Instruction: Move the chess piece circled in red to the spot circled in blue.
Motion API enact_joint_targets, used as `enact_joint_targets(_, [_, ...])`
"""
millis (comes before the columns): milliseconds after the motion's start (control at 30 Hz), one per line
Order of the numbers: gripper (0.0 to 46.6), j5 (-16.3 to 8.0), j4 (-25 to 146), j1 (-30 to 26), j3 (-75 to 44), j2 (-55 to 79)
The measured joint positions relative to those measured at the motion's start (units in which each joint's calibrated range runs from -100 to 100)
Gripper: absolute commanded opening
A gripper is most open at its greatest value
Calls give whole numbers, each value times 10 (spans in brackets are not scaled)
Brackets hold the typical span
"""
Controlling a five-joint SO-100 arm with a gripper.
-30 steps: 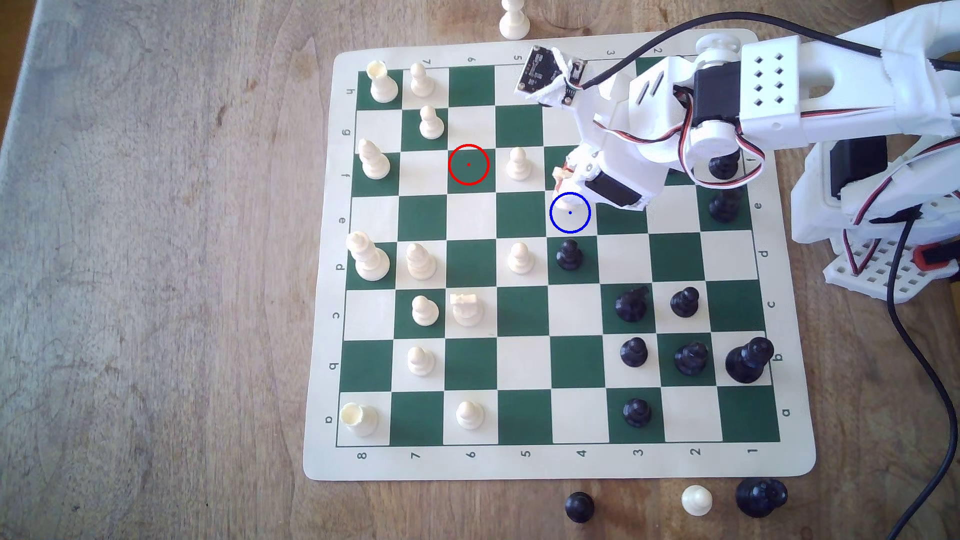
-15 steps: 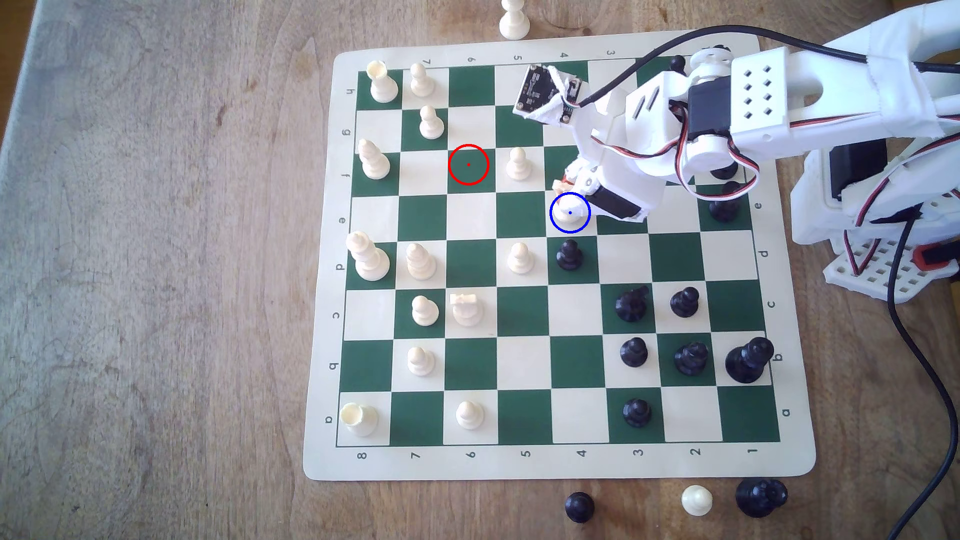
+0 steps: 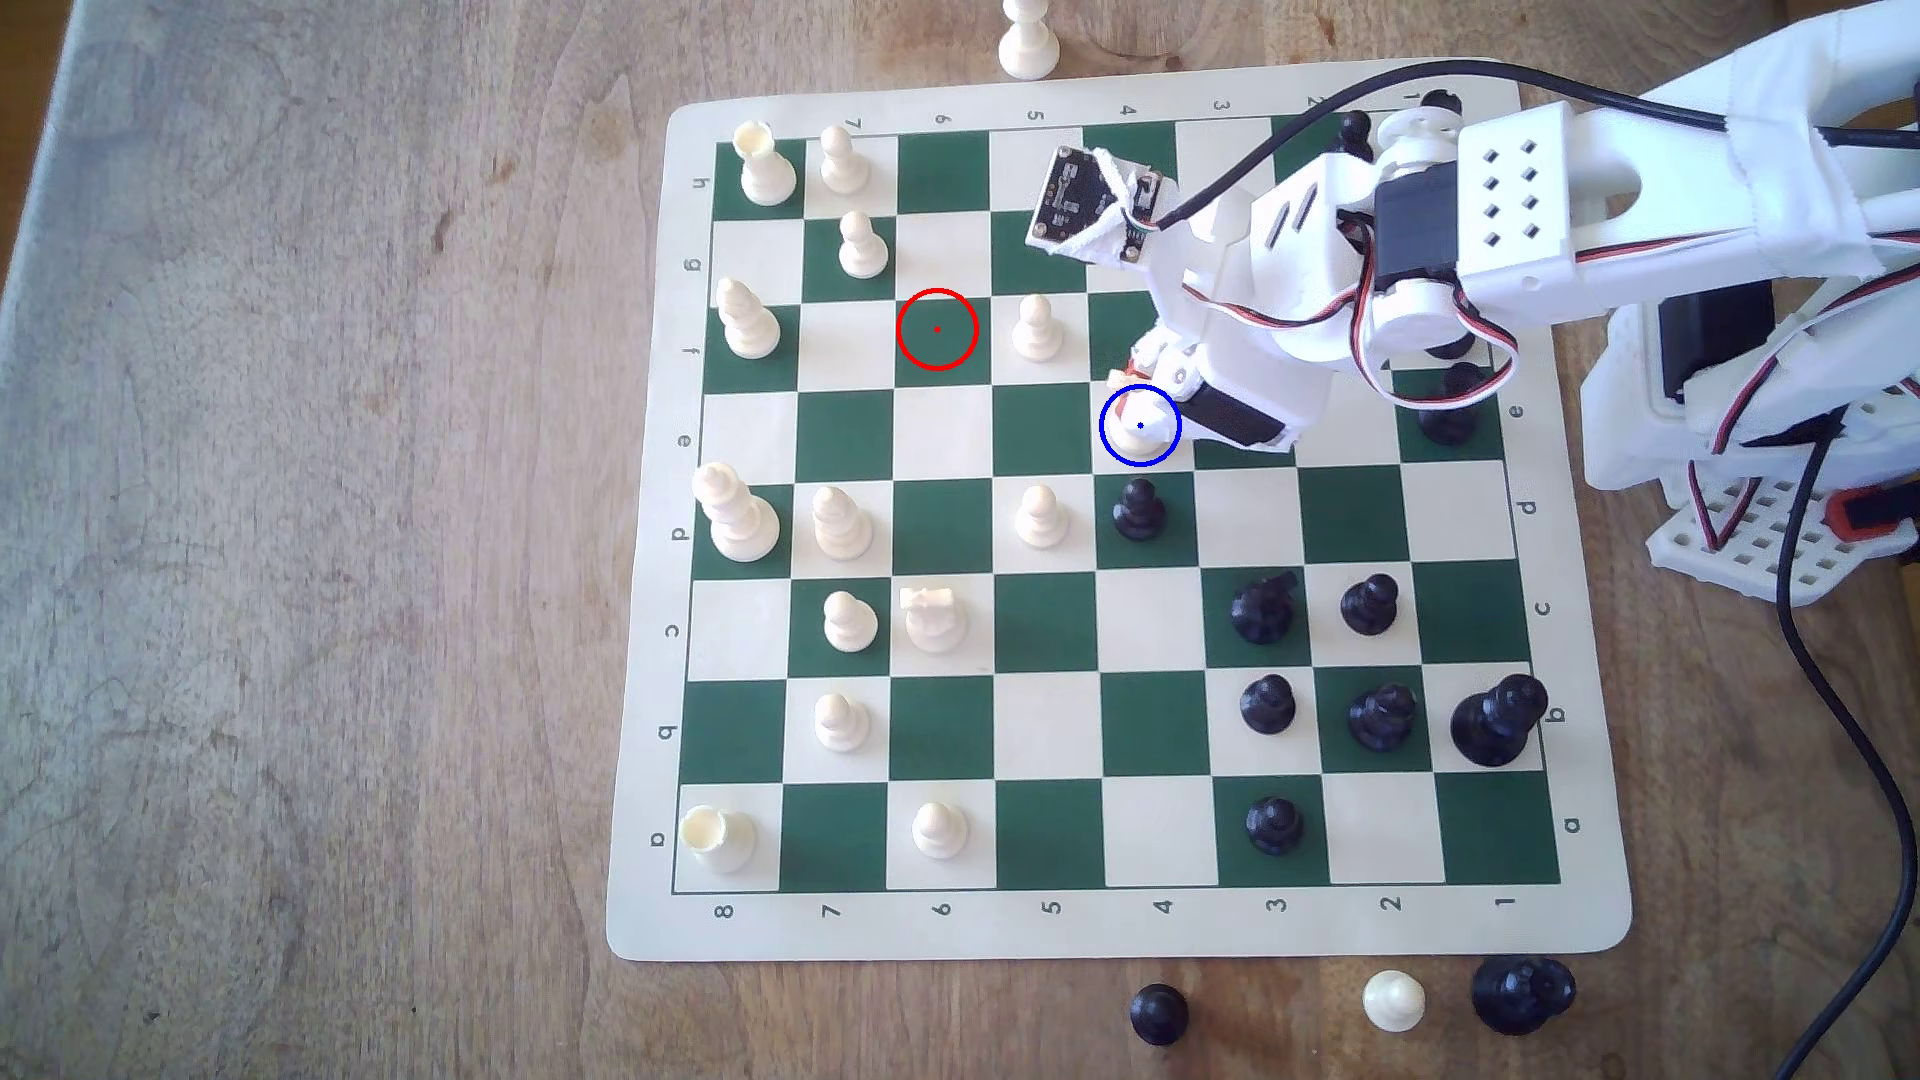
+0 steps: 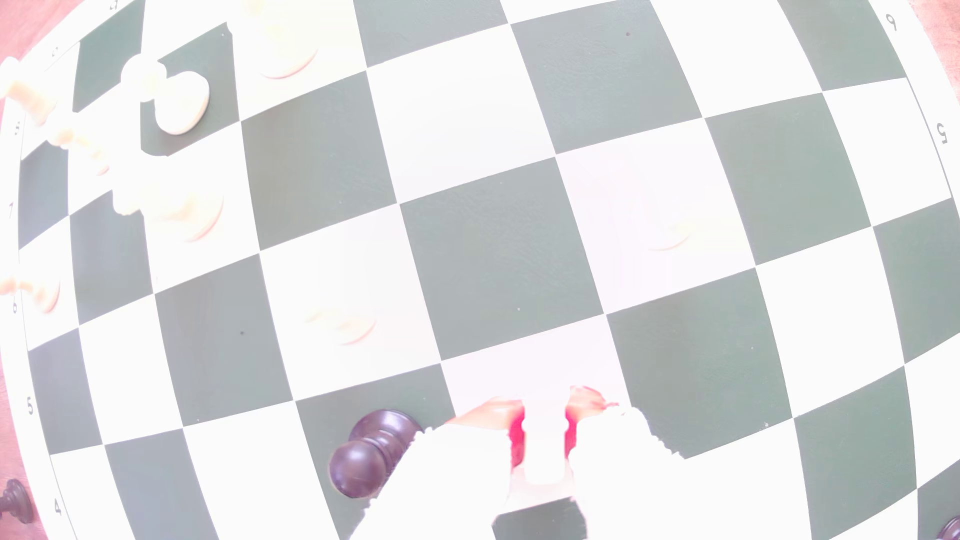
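Observation:
The cream knight stands inside the blue ring on a cream square of the green-and-cream board. My gripper reaches in from the exterior view's right and is shut on it. In the wrist view the washed-out white knight sits between my red-padded fingers, low over a cream square. The red ring marks a bare green square two files toward the exterior view's left and one row up. Whether the knight's base touches the board I cannot tell.
A black pawn stands on the square just below the blue ring, dark and close in the wrist view. A cream pawn and a second cream knight stand nearby. Spare pieces lie off the board; a black cable runs at right.
The gripper has carried the knight down and slightly toward the exterior view's bottom, from the ring's upper edge into the blue ring. The arm has lowered with it.

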Motion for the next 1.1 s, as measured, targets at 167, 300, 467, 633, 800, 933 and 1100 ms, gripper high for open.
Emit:
enact_joint_targets(167, [5, 0, -5, 0, 0, 4])
enact_joint_targets(300, [14, 6, -6, 4, 0, 6])
enact_joint_targets(467, [55, 16, -8, 4, 6, 7])
enact_joint_targets(633, [111, 20, -9, 6, 12, 7])
enact_joint_targets(800, [133, 24, -3, 13, 17, 8])
enact_joint_targets(933, [138, 26, 9, 13, 17, 8])
enact_joint_targets(1100, [130, 26, 28, 13, 17, 6])
